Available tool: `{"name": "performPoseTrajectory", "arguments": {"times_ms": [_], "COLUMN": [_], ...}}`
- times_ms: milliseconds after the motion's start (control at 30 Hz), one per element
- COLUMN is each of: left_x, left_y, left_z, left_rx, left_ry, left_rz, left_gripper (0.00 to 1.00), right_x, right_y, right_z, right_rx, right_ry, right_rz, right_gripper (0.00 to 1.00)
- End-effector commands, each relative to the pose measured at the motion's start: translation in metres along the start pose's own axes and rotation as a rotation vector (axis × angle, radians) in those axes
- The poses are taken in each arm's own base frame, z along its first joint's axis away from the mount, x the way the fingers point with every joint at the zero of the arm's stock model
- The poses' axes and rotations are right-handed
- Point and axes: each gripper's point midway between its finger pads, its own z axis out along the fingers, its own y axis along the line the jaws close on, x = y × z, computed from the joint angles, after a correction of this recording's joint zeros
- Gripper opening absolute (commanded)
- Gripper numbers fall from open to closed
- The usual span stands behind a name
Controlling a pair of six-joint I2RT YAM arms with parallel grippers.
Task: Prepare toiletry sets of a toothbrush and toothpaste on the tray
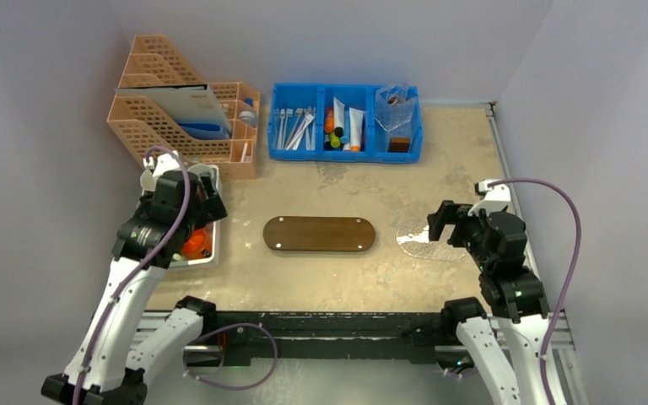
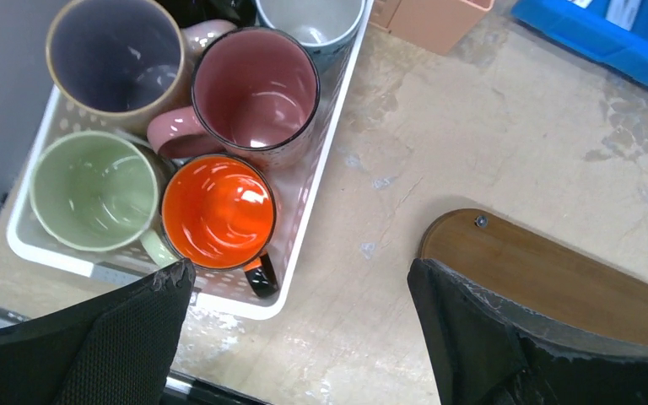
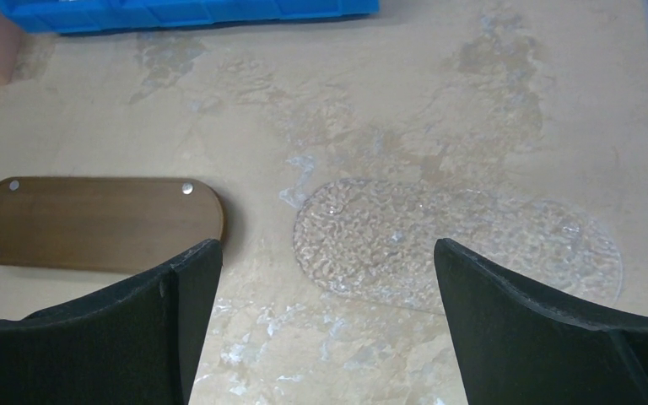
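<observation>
Seeing my left gripper (image 2: 297, 274), right gripper (image 3: 327, 253) agape; six mugs (image 2: 219, 211) left of wooden tray (image 1: 319, 234), one clear dish (image 3: 456, 240) right.

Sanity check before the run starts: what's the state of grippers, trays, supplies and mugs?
left gripper: open, holding nothing
right gripper: open, holding nothing
wooden tray: flat, bare
clear tray: flat, bare
toothbrushes: in blue bin, left compartment
white tubes: in blue bin, middle compartment
mugs: upright in white basket

Soft, even overhead light washes the pale worktop (image 1: 439, 169); the tray (image 1: 319, 234) throws only a faint shadow along its near edge. Left of it, an orange mug (image 2: 218, 211) gleams (white glare spots inside).
</observation>
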Motion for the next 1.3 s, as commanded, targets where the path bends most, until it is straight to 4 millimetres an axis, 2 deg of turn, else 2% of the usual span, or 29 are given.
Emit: {"name": "performPoseTrajectory", "arguments": {"times_ms": [0, 233, 367, 567, 667, 933, 1067, 1167, 1267], "left_x": [0.004, 0.031, 0.036, 0.056, 0.059, 0.071, 0.072, 0.073, 0.074], "left_y": [0.002, 0.009, 0.019, 0.03, 0.029, 0.041, 0.039, 0.042, 0.044], "left_z": [0.012, 0.037, 0.046, 0.072, 0.08, 0.098, 0.108, 0.112, 0.117], "left_rx": [-0.083, -0.209, -0.267, -0.289, -0.29, -0.375, -0.364, -0.376, -0.382], "left_ry": [0.021, 0.114, 0.141, 0.222, 0.237, 0.268, 0.257, 0.254, 0.257], "left_rz": [-0.12, -0.202, -0.254, -0.322, -0.31, -0.284, -0.283, -0.267, -0.248], "left_gripper": [1.0, 0.99, 0.93, 0.84, 0.76, 0.66, 0.63, 0.56, 0.53], "right_x": [-0.007, -0.005, -0.004, -0.004, -0.003, -0.004, -0.003, -0.003, -0.002], "right_y": [0.016, 0.018, 0.023, 0.027, 0.03, 0.033, 0.034, 0.034, 0.035], "right_z": [0.004, 0.005, 0.007, 0.004, 0.004, 0.002, 0.003, 0.003, 0.003], "right_rx": [-0.073, -0.079, -0.101, -0.124, -0.138, -0.151, -0.158, -0.157, -0.162], "right_ry": [-0.026, -0.021, -0.024, -0.036, -0.037, -0.044, -0.038, -0.035, -0.033], "right_rz": [-0.007, -0.06, -0.068, -0.083, -0.089, -0.094, -0.095, -0.095, -0.097], "right_gripper": [0.99, 0.99, 0.99, 0.99, 0.99, 0.99, 0.99, 0.99, 0.99]}}
